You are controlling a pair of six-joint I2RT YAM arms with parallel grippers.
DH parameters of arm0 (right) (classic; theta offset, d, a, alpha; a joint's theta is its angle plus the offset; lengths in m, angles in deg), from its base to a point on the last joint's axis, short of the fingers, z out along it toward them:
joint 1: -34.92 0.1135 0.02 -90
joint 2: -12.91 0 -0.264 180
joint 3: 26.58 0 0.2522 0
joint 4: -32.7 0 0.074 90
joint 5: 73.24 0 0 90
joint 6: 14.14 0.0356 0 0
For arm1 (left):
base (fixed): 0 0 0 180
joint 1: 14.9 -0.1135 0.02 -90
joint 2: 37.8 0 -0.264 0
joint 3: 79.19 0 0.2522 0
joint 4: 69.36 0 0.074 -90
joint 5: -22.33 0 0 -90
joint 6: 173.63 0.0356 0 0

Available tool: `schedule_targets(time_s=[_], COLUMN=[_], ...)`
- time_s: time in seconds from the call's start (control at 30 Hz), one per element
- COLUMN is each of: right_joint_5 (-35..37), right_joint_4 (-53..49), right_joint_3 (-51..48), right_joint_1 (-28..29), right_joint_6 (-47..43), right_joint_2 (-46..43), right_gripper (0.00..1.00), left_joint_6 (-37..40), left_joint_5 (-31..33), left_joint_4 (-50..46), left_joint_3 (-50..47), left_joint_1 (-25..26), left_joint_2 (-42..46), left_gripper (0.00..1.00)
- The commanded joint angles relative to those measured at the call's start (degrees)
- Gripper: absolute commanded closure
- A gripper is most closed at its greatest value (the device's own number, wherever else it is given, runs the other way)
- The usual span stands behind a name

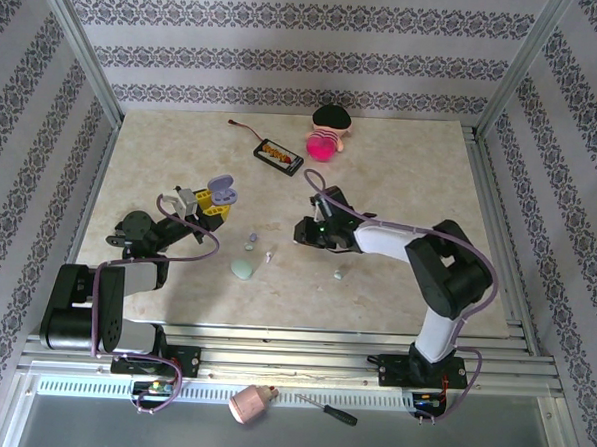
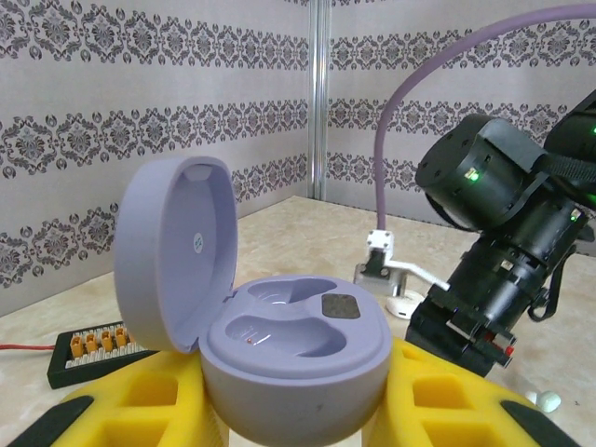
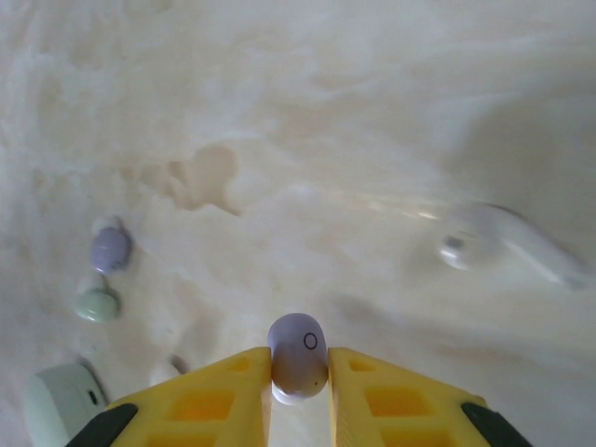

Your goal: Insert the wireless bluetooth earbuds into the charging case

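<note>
A cream, marble-patterned table [image 1: 401,169] sits inside an aluminium frame, with damask-striped wallpaper on three sides.

On the left, the left gripper [image 1: 211,207] has its yellow fingers [image 2: 121,410] clamped on either side of a lavender charging case [image 2: 289,345]. It holds the case off the surface. The lid [image 2: 177,247] stands upright and the two wells face up.

Near the middle of the table, the right gripper [image 3: 298,371] points down. Its fingertips pinch a lavender earbud [image 3: 300,346] just above the tabletop, to the right of the case and well apart from it.

A second lavender earbud [image 3: 110,249] and a mint earbud [image 3: 97,304] lie loose on the table just beside each other. A shut mint case [image 1: 244,269] lies nearer than those two. A white stemmed earbud [image 1: 269,253] lies between them and the right gripper. Another mint earbud [image 1: 337,276] rests near the right arm.

At the far side lie a black tray of orange connectors [image 1: 279,155] and, to its right, a pink object with a black cap [image 1: 326,135]. On the near rail, outside the table, lie a screwdriver [image 1: 327,409] and a pinkish cylinder [image 1: 252,403].
</note>
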Motion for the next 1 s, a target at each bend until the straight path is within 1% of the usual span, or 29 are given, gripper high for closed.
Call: schedule_targets(time_s=[0.0,0.13,0.23,0.3,0.5,0.63,0.77,0.83,0.97], right_joint_5=[4.91,2.98,-2.34,-4.46,-4.51,-3.07,-6.58,-8.36,-11.34], right_joint_4=[-6.63,-7.19,-3.94,-2.81,-3.12,-7.55,-10.73,-12.87,-14.67], right_joint_3=[-2.7,-5.75,-8.28,-9.03,-8.93,-6.99,-4.4,-2.08,2.17], right_joint_1=[-0.44,-1.22,-1.69,-1.91,-2.7,-3.01,-3.91,-4.44,-5.55], right_joint_6=[-4.49,-3.64,-1.63,-0.92,-2.21,-7.79,-16.35,-21.17,-24.49], right_joint_2=[-3.83,-5.53,-5.77,-5.42,-6.07,-8.96,-8.49,-6.46,-2.34], right_gripper=[0.77,0.77,0.75,0.74,0.7,0.61,0.51,0.49,0.48], left_joint_6=[1.03,0.83,0.83,0.76,0.61,0.84,0.77,0.42,0.5], left_joint_5=[-1.58,-1.49,-1.27,-1.23,-1.23,-1.31,-1.46,-1.57,-1.58], left_joint_4=[0.15,0.33,0.24,0.19,0.52,0.24,0.8,1.5,1.8], left_joint_3=[0.49,0.65,0.63,0.64,0.62,0.62,0.67,0.67,0.47], left_joint_1=[-0.69,-0.49,-0.44,-0.48,-0.38,-0.37,-0.37,-0.42,-0.38], left_joint_2=[0.7,0.26,0.2,0.09,-0.1,0.17,-0.18,-0.44,-0.32], left_gripper=[0.85,0.85,0.84,0.84,0.84,0.84,0.84,0.84,0.84])
